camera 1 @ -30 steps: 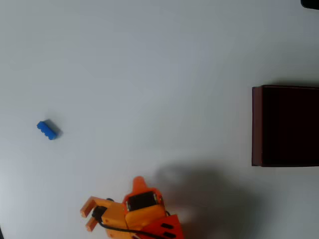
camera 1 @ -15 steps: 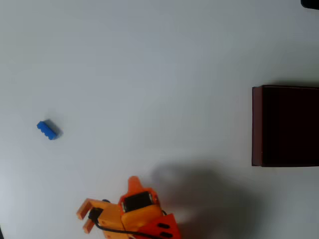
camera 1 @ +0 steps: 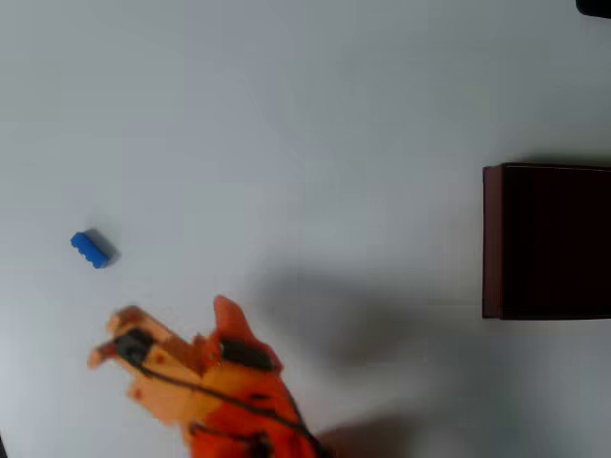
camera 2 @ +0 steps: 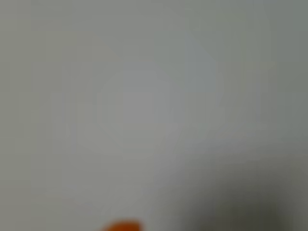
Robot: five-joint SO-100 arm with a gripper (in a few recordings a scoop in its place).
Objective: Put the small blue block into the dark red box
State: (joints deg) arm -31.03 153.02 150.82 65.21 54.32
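Note:
The small blue block lies on the white table at the left of the overhead view, with nothing touching it. My orange gripper hovers below and slightly right of it, motion-blurred, its two fingers spread and nothing between them. The dark red box stands at the right edge, far from both, and its dark interior looks bare. In the wrist view there is blurred pale table and a small orange finger tip at the bottom edge.
The white table stretches bare between block and box. The arm's shadow falls across the lower middle. A small dark object sits at the top right corner.
The gripper has swung up and to the left, toward the blue block, and now looks larger and blurred. Block and box have not moved.

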